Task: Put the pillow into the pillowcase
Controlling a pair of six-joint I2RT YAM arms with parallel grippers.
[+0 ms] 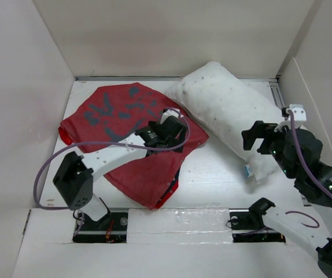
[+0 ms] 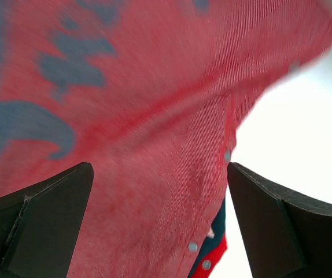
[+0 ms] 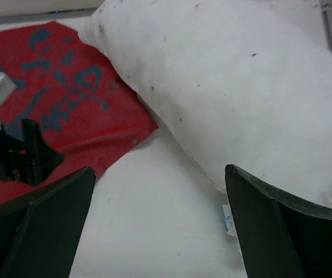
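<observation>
Nearest the top camera, at the tabletop's near edge, sit the two arm bases. From the left one, the left arm reaches out over the pillowcase [image 1: 114, 116], trailing a purple cable [image 1: 44, 174] that loops to its left.

On the left half of the tabletop [image 1: 212, 179] the pillowcase lies spread but rumpled. Its dull red face with grey-blue marks is turned up, and brighter red shows at its left and near corners.

Above the pillowcase's right part hangs the left pincer [image 1: 174, 130], open with its jaws wide apart. The left wrist view shows the left pincer [image 2: 160, 197] close over the red cloth [image 2: 154, 116]. An edge with small grey studs [image 2: 192, 246] runs down between the jaws, and a dark inner layer shows beside it. Whether the fingers touch the cloth cannot be told.

Right of the pillowcase lies the pillow [image 1: 224, 104], wholly outside it. The pillow runs slantwise from the rear middle toward the near right. Its rear end meets the pillowcase's right edge, and its small white-and-blue tag [image 1: 249, 170] hangs at the near end.

By that near end the right pincer [image 1: 258, 139] is also open. In the right wrist view the right pincer [image 3: 160, 220] spreads its jaws over bare tabletop [image 3: 154, 202], with the pillow [image 3: 241, 87] and its tag [image 3: 228, 219] just ahead to the right. The pillowcase [image 3: 67, 98] lies ahead to the left.
</observation>
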